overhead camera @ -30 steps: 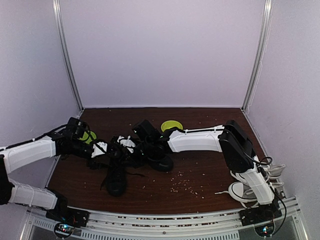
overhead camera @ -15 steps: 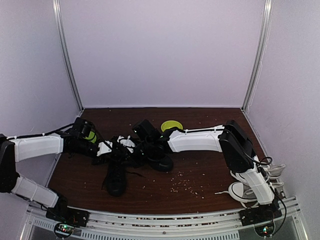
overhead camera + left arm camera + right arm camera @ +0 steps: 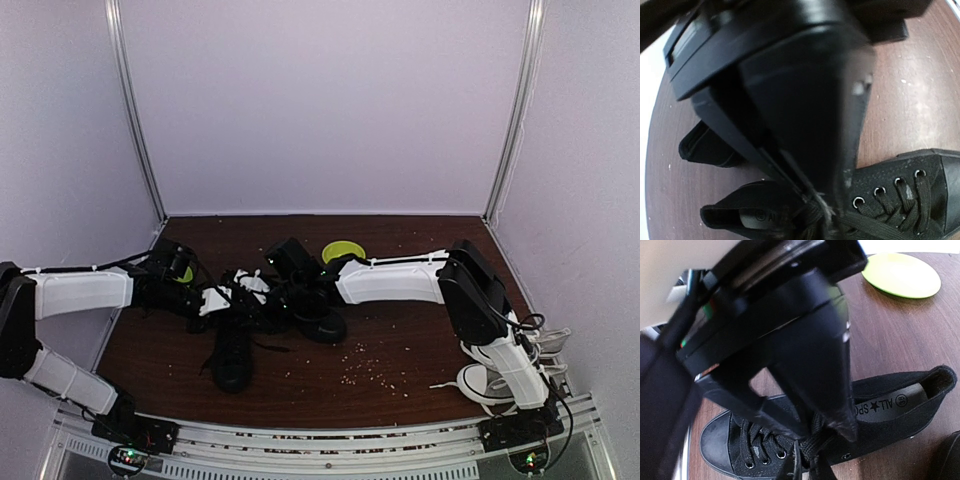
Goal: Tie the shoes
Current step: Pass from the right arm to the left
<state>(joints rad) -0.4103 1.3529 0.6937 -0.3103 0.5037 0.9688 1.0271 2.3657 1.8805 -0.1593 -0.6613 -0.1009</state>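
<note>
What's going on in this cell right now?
Two arms are working on a pair of all-black low-top lace-up sneakers on the brown table. They meet over one shoe. The left tool and the right tool each look pinched shut on its black laces. No finished bow shows yet. A grey-and-white pair sits untouched by the right arm's base.

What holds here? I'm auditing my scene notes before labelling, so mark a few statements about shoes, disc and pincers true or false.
Two black shoes lie on the table. True.
The green disc sits at the near edge. False: it lies toward the back.
White-laced sneakers lie by the right arm's base. True.
The left pincer hangs far from any shoe. False: it is at a shoe's laces.
The table is swept clean. False: crumbs lie right of the shoes.
</note>
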